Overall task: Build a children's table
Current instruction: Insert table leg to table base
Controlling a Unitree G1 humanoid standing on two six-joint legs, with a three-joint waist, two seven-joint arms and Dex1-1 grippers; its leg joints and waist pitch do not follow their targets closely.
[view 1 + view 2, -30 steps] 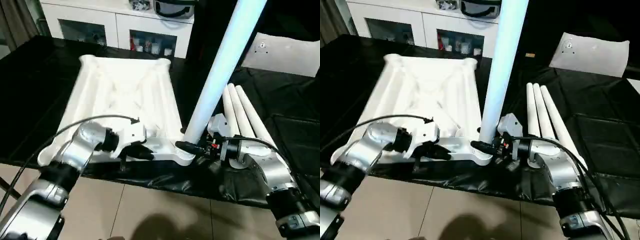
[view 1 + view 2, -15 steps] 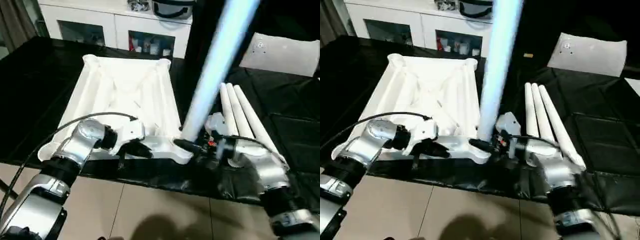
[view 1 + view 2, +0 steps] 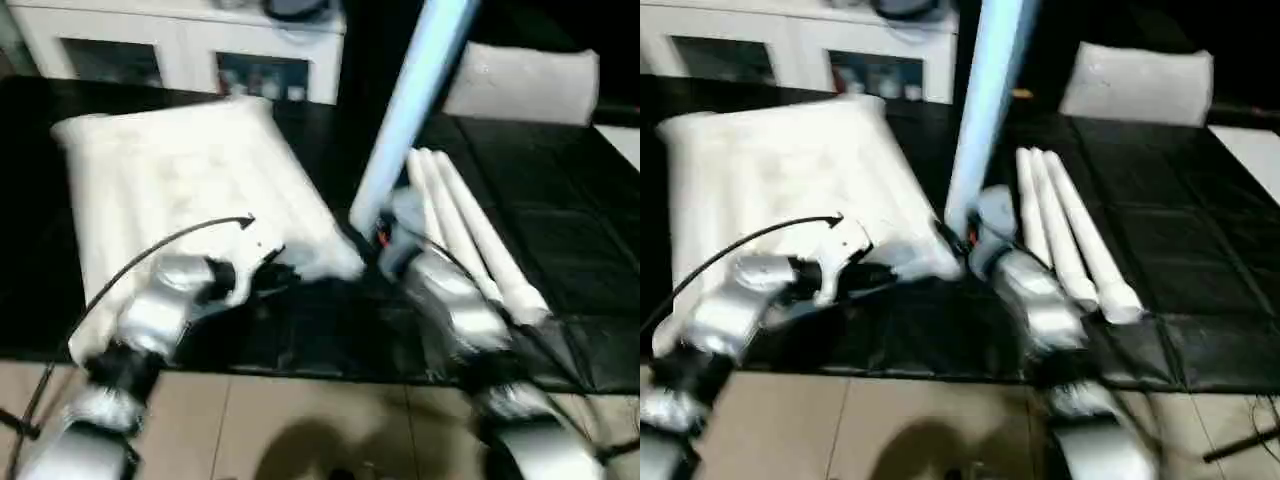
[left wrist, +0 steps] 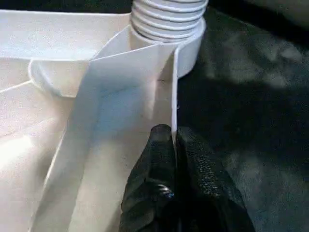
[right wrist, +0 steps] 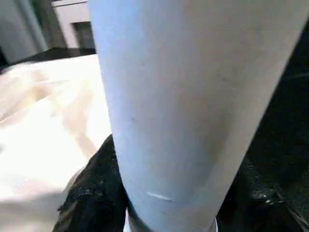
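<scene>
The white tabletop (image 3: 170, 170) lies underside up on the black-covered table. One white leg (image 3: 410, 100) stands upright at its near right corner. The leg's threaded end (image 4: 166, 19) sits in the round corner socket (image 4: 190, 53). My right gripper (image 3: 372, 238) is shut on this leg near its base, with a black finger (image 5: 91, 193) on either side of it. My left gripper (image 4: 174, 140) is shut on the tabletop's thin edge wall just beside that socket. Three more legs (image 3: 465, 230) lie side by side to the right.
A white cabinet (image 3: 180, 50) with dark compartments stands behind the table. A white pillow-like slab (image 3: 520, 80) rests at the back right. The black cover (image 3: 570, 200) stretches to the right. Tiled floor (image 3: 300, 430) lies below the table's near edge.
The whole picture has swung and blurred, so the camera has moved. Both grippers keep their holds and the leg still stands in the corner socket.
</scene>
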